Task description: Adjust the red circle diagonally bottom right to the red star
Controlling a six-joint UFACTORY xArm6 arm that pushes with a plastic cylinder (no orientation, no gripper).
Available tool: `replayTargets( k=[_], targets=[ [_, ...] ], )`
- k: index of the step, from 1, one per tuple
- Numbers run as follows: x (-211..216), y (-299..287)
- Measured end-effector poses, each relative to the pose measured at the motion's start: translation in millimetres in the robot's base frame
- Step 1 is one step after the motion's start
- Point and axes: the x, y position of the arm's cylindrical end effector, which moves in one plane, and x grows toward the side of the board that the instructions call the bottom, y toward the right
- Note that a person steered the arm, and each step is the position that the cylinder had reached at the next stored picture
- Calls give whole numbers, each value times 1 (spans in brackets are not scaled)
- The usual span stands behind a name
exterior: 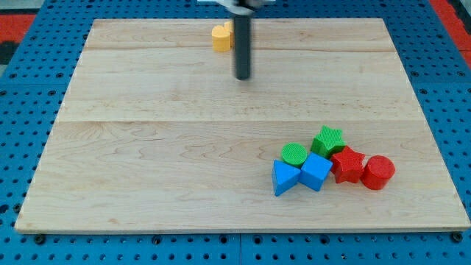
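The red circle (378, 172) sits at the lower right of the board, touching the right side of the red star (348, 164). My tip (243, 77) is far from both, near the view's top centre, just below and right of a yellow block (221, 37). The rod comes down from the top edge of the view and hides part of the yellow block.
A green star (328, 139), a green circle (294, 154), a blue cube (316, 171) and a blue triangle (285, 177) cluster tight to the left of the red star. The wooden board (147, 147) lies on a blue pegboard surface (29, 81).
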Motion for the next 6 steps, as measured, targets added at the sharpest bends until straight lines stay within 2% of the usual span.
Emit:
replayTargets(
  k=[1,2,3,4,6],
  targets=[
    [40,126],
    [85,193],
    [141,210],
    [171,179],
    [180,110]
  ],
)
